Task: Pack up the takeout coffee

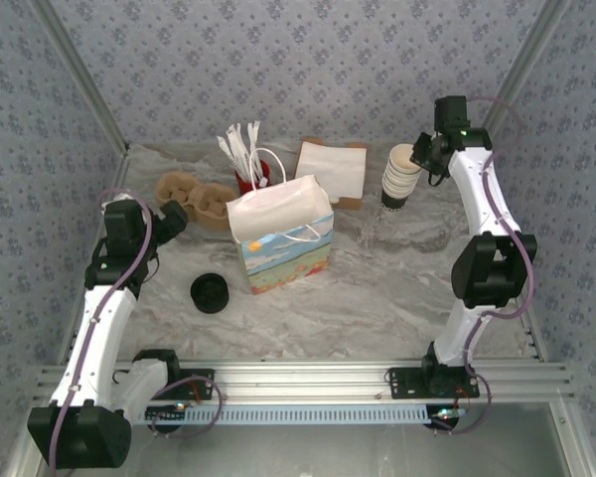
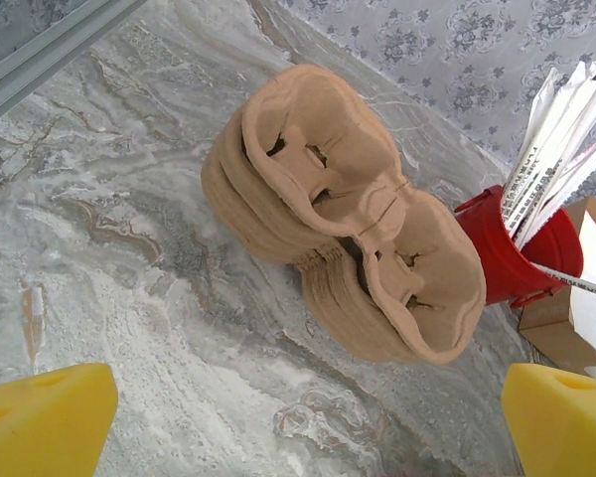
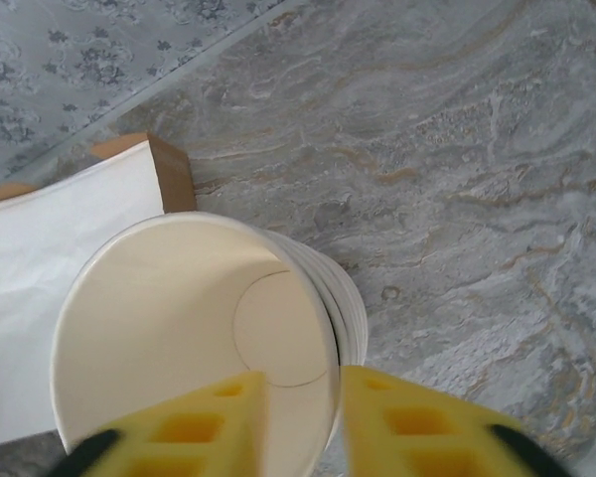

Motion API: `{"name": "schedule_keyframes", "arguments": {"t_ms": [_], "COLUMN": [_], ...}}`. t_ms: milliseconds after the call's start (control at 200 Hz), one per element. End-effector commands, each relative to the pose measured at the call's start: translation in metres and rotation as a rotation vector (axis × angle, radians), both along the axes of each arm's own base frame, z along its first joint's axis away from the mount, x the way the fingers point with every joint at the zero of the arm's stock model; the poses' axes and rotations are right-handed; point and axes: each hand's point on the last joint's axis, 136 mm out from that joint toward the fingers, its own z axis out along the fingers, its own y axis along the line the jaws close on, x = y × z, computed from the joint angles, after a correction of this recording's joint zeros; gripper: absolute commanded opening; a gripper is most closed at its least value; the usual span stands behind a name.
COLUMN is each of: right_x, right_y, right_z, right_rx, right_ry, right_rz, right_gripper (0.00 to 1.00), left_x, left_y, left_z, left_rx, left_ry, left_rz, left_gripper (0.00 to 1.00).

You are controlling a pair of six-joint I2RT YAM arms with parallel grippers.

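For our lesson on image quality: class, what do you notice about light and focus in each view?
Top view: soft even light, no hard shadows around the bag. Left wrist: carriers sharp, yellow fingers blurred. Right wrist: cup inside bright, almost washed out; near fingers slightly soft.

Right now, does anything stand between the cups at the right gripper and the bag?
Nothing visible does: only bare table lies between the cups and the bag. The napkins lie farther back.

A paper bag (image 1: 280,234) is stood on the table (image 1: 397,288), a round lid (image 1: 210,293) set left before it; behind are ranged, left to right, cup carriers (image 1: 194,197), a utensil holder (image 1: 248,181), a napkin box (image 1: 333,171) and a cup stack (image 1: 401,177)
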Motion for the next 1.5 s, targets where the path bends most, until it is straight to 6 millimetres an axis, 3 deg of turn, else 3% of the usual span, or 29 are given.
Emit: {"name": "schedule_keyframes", "arguments": {"t_ms": [0, 115, 325, 780, 984, 1129, 1494], "right_x": [0.004, 0.005, 0.006, 0.005, -0.001, 0.001, 0.009], "right_y": [0.001, 0.0, 0.001, 0.001, -0.003, -0.002, 0.001], "right_z": [0.005, 0.001, 0.002, 0.025, 0.029, 0.014, -0.007], "right_rx": [-0.009, -0.012, -0.015, -0.027, -0.046, -0.043, -0.032], "right_ry": [-0.001, 0.011, 0.007, -0.03, -0.022, 0.014, 0.053], "right_rz": [0.005, 0.002, 0.009, 0.034, 0.019, 0.023, 0.028], "right_gripper": [0.16, 0.21, 0.19, 0.01, 0.19, 0.3, 0.28], "left_x": [0.002, 0.002, -0.001, -0.004, -0.005, -0.003, -0.003], "left_y": [-0.003, -0.004, -0.004, -0.004, -0.006, -0.007, -0.006], "left_z": [0.002, 0.003, 0.007, 0.016, 0.014, 0.01, 0.007], "left_rx": [-0.011, -0.018, -0.013, -0.016, -0.02, -0.024, -0.021], "left_ry": [-0.018, -0.018, -0.03, -0.044, -0.047, -0.041, -0.037], "left_rz": [-0.01, -0.011, -0.013, -0.018, -0.026, -0.029, -0.029], "left_gripper": [0.99, 0.99, 0.99, 0.99, 0.99, 0.99, 0.99]}}
